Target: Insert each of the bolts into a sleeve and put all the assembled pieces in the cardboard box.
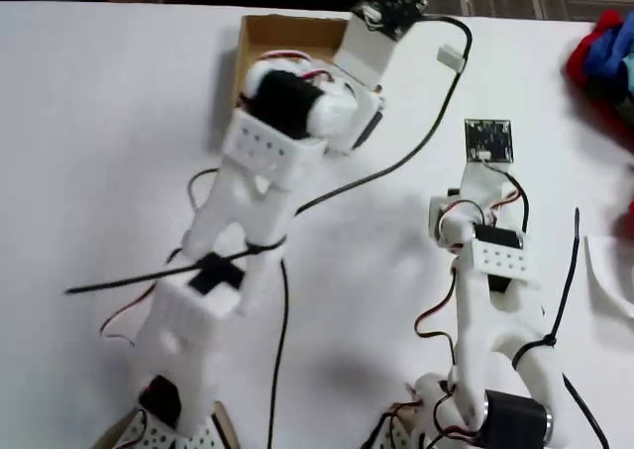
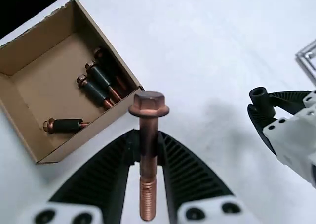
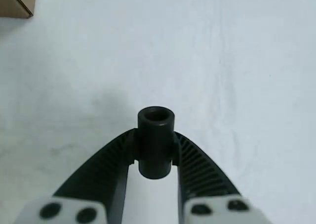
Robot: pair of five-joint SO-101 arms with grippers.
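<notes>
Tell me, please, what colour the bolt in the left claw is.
Copper-coloured bolt; clearest in the left wrist view.

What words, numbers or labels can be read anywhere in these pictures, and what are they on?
None can be read.
The cardboard box is plain; the bolt in the left gripper and the sleeve in the right gripper show no marks.
The circuit boards in the high view may carry print, but it is too small to tell.

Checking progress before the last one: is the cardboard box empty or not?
Not empty: four sleeved bolts lie inside the cardboard box.
</notes>
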